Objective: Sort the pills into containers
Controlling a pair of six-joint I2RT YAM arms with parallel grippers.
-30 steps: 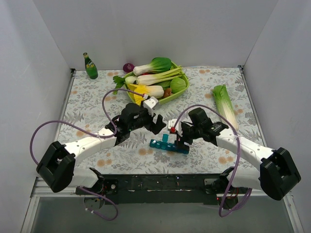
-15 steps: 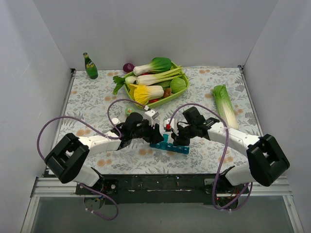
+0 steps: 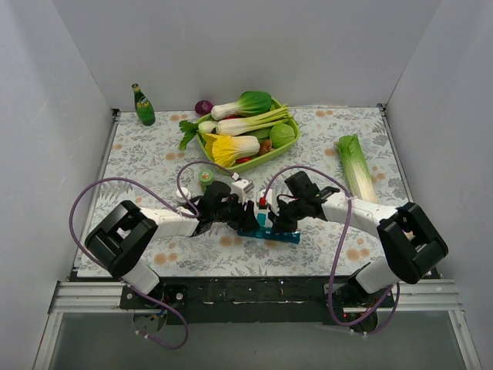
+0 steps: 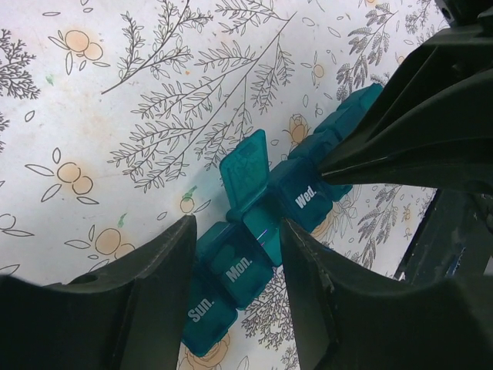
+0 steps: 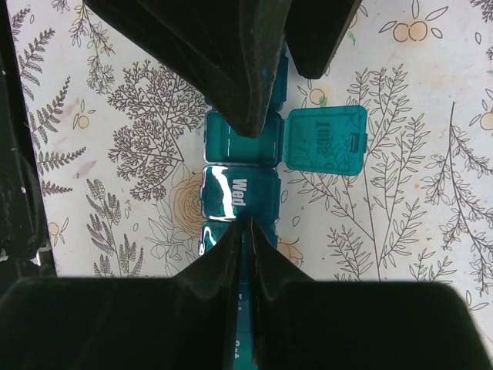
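The containers are one teal strip of day-marked compartments (image 3: 286,237) lying on the flowered table between both arms. In the left wrist view the strip (image 4: 248,271) runs diagonally, with the Tuesday lid (image 4: 245,166) standing open. My left gripper (image 4: 239,231) straddles the Sun and Mon end, its fingers (image 4: 139,308) closed against the strip's sides. My right gripper (image 5: 250,223) is shut, its tips resting on the strip (image 5: 231,196) just below Wed, with nothing seen between them. From above, the left gripper (image 3: 248,222) and right gripper (image 3: 271,222) meet over the strip. No pills show.
A lime-green basket (image 3: 286,146) of vegetables stands at the back centre. A green bottle (image 3: 143,105) is at the back left, a purple onion (image 3: 203,106) beside the basket, a long leafy vegetable (image 3: 356,166) at the right. A small green round thing (image 3: 205,176) lies behind the left arm.
Both arms have come down and inward onto the strip. Both grippers have closed, the left around the strip's end, the right fully.
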